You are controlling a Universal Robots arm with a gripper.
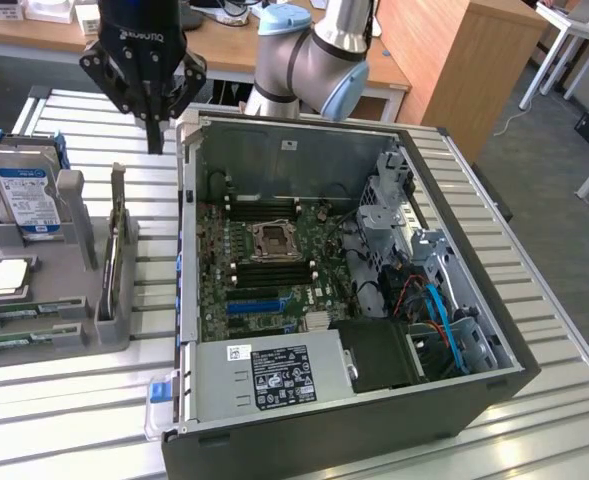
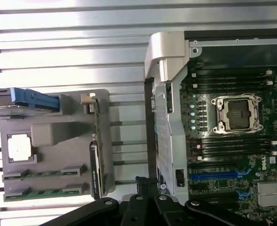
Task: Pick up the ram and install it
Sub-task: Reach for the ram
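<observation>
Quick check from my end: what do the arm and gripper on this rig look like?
The arm is silver-grey tubing with light blue joint caps. The gripper is black, with white lettering on its body and jointed black fingers whose linkages carry silver pivot pins.

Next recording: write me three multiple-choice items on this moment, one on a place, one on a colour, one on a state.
1. Where do the ram sticks lie?
A on the motherboard
B in the grey holder
C on the wooden desk

2. What colour is the label on the hard drive?
A red
B blue
C yellow

3. How is the gripper?
A shut and empty
B shut on a ram stick
C wide open

Answers:
1 B: both green sticks rest on edge in the holder.
2 B: the drive's upright face carries a blue label.
3 A: it hangs closed with nothing held.
</observation>
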